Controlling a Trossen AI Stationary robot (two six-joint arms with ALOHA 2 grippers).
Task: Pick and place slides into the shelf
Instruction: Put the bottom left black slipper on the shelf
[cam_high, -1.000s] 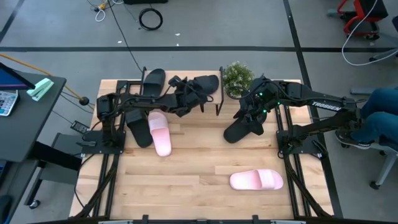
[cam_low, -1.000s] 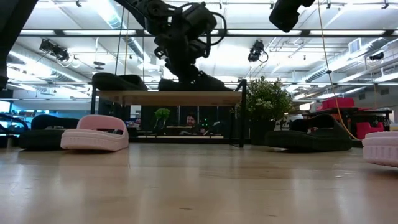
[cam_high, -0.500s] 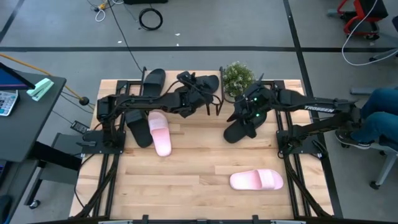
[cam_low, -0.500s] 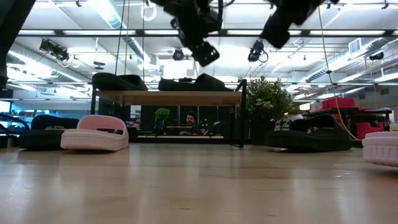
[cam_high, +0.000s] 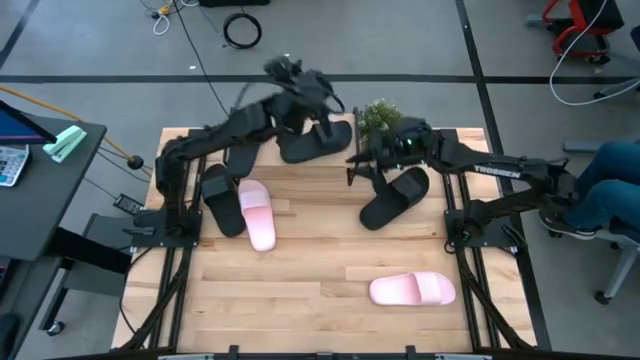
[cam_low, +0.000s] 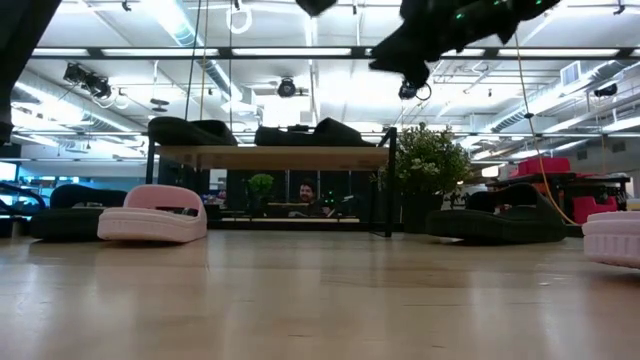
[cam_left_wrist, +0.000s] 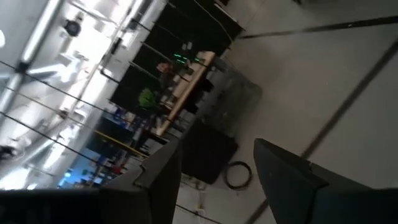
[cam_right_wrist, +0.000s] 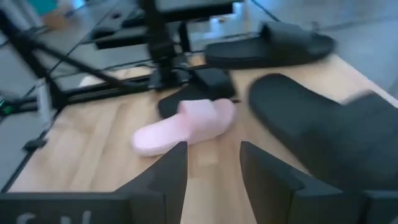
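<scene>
The left tool (cam_high: 290, 70) is being held high above the far edge of the surface (cam_high: 320, 300), its fingers (cam_left_wrist: 283, 171) half open with nothing between them, and its wrist view is taking in only floor and room.

The shelf (cam_high: 300, 140) is standing at the far edge of the surface, left of the potted plant (cam_high: 381, 120). Two black slides are being carried on its top board: one (cam_high: 247, 130) towards its left end, the other (cam_high: 316, 140) towards its right end.

The right tool (cam_high: 372, 160) is being hung by the shelf's right end, in front of the plant, its fingers (cam_right_wrist: 171, 174) parted and gripping nothing. A black slide (cam_high: 394, 197) is lying just beside it on the surface.

Another black slide (cam_high: 221, 199) and a pink slide (cam_high: 257, 213) are lying side by side near the left edge, in front of the shelf. A second pink slide (cam_high: 413, 290) is lying towards the near right corner.
</scene>
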